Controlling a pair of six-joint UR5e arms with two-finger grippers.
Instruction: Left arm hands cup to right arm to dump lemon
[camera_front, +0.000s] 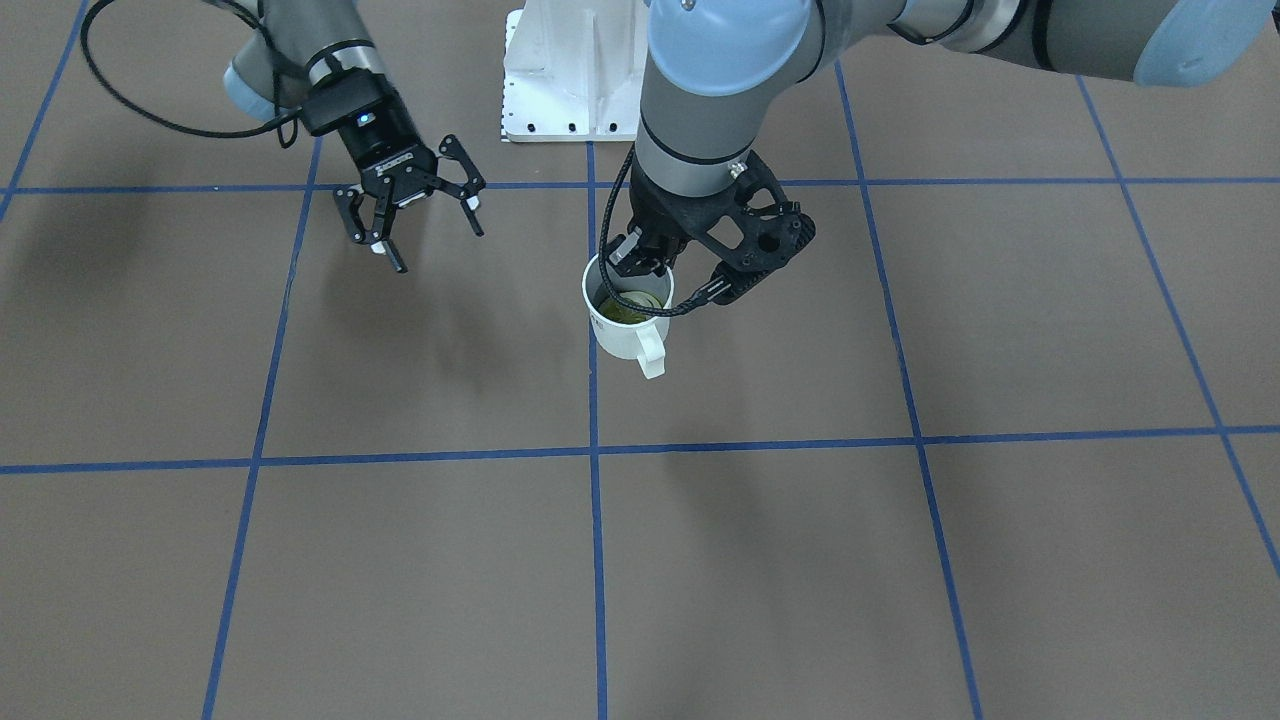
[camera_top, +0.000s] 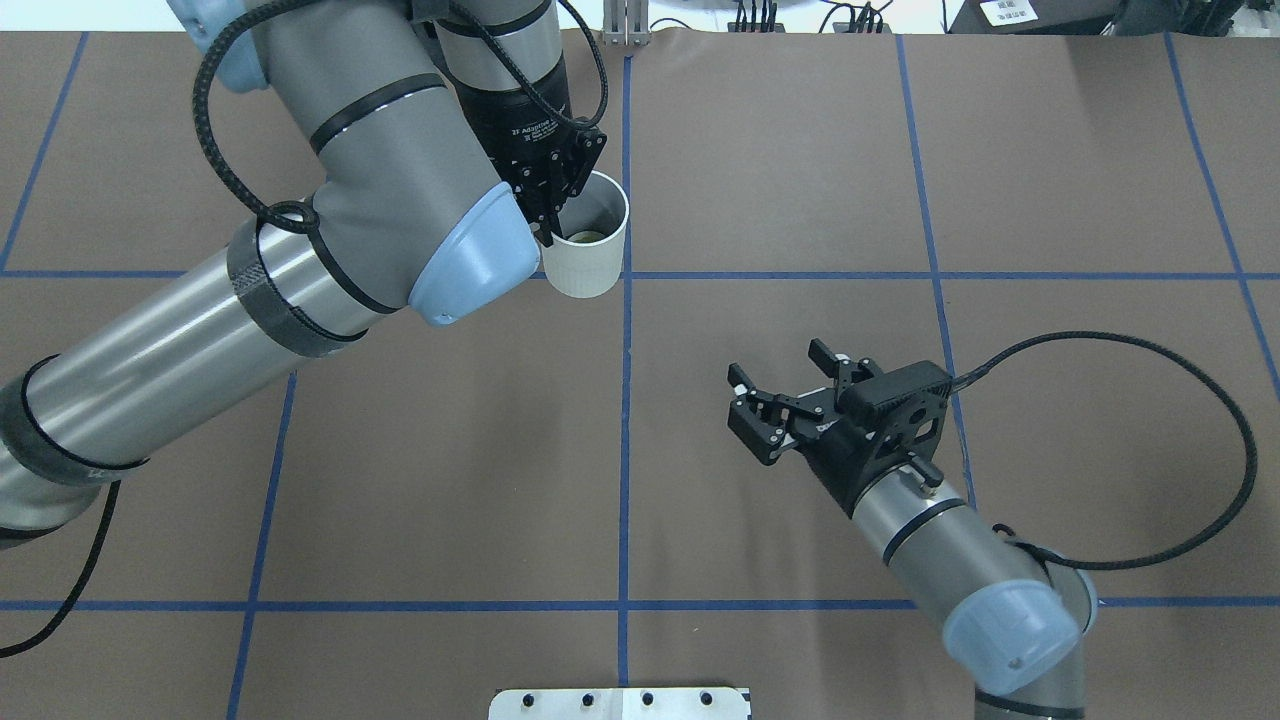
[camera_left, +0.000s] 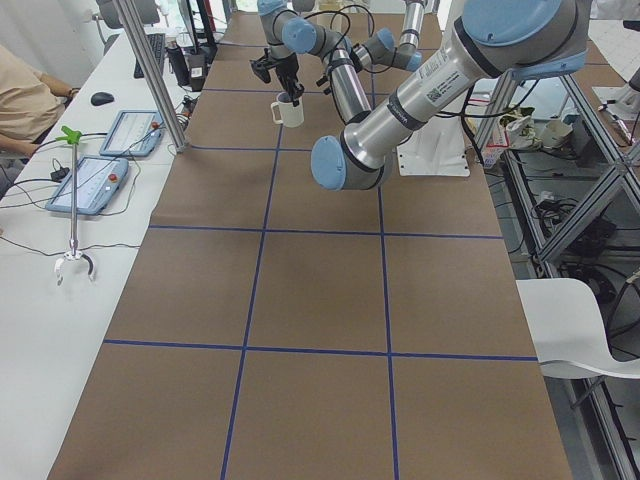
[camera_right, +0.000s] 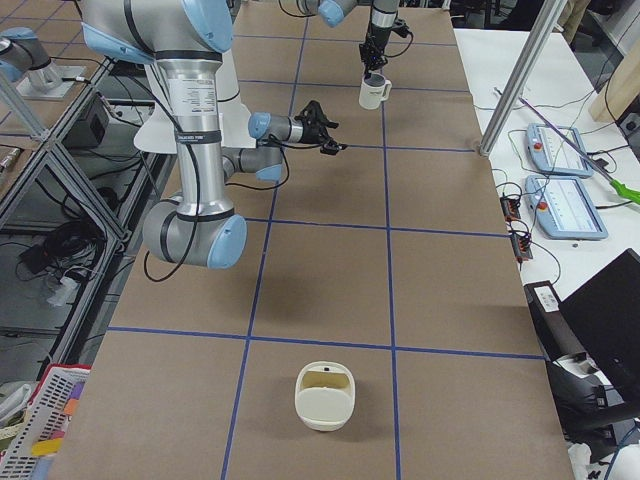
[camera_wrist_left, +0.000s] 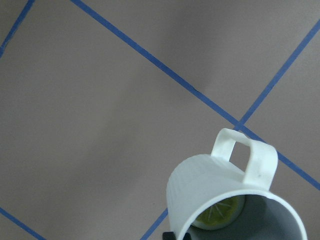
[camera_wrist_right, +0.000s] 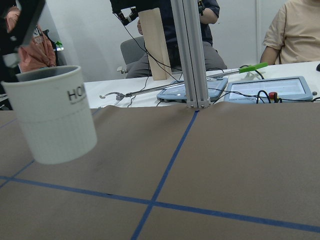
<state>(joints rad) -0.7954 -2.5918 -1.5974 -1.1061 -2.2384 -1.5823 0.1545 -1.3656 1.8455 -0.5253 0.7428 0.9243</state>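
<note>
In the front-facing view the left jaws were clenched on the rim of the cup (camera_front: 628, 325), one finger inside and one outside. The cup seemed to hang clear of the brown bench (camera_front: 400, 560), with the lemon (camera_front: 625, 308) lying inside. The right jaws were spread and empty, well apart from it.

The overhead view showed the cup (camera_top: 590, 258) beside a crossing of blue tape (camera_top: 800, 275), and the right jaws pointed its way with nothing between them.

From the left end the cup (camera_left: 288, 110) was small and far; tablets (camera_left: 100, 180) lay on a side desk. From the right end, a cream container (camera_right: 326, 396) sat on the near bench.

The left wrist camera looked down on the cup (camera_wrist_left: 225, 195), with the lemon (camera_wrist_left: 220, 215) at its bottom.

The right wrist camera saw the cup (camera_wrist_right: 52, 120) tilted, with an aluminium post (camera_wrist_right: 190, 50) and seated people (camera_wrist_right: 295, 30) behind it.

The pickup looked done. The handover and the dump were not yet done.
</note>
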